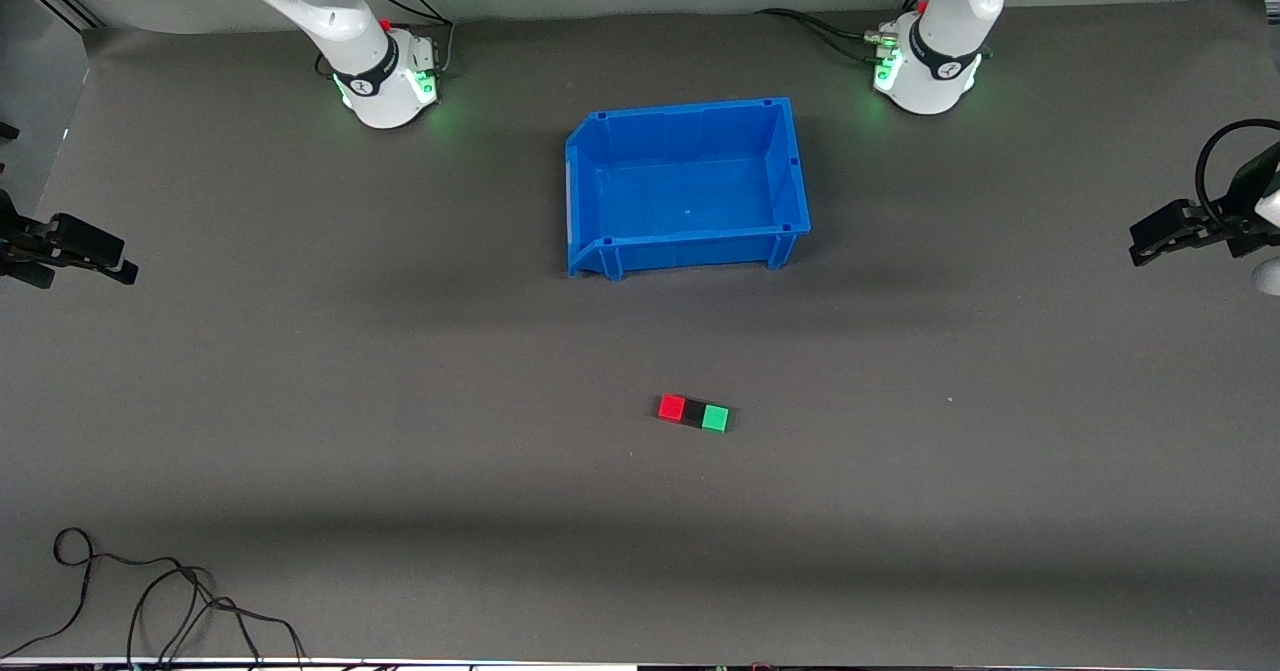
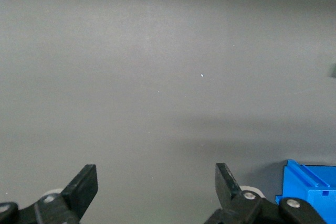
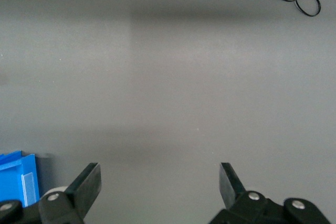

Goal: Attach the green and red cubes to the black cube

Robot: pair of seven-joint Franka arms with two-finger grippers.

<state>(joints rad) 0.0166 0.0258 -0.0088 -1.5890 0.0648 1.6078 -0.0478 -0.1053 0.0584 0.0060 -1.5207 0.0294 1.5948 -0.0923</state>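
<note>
**Three cubes in a row, both arms drawn aside**

On the grey table (image 1: 300,401), the red cube (image 1: 672,408), the black cube (image 1: 694,413) and the green cube (image 1: 715,418) sit in one short row, touching, with the black one between the two coloured ones. The red cube lies toward the right arm's end of the table, the green toward the left arm's end. The row lies nearer to the front camera than the blue bin (image 1: 590,196), well apart from it.

The left gripper (image 2: 156,186) hangs over the left arm's end of the table, its jaws spread wide with nothing between them. The right gripper (image 3: 159,183) hangs over the right arm's end, jaws likewise wide and holding nothing. A black cable (image 1: 150,591) lies looped on the table near the front camera, toward the right arm's end.
</note>
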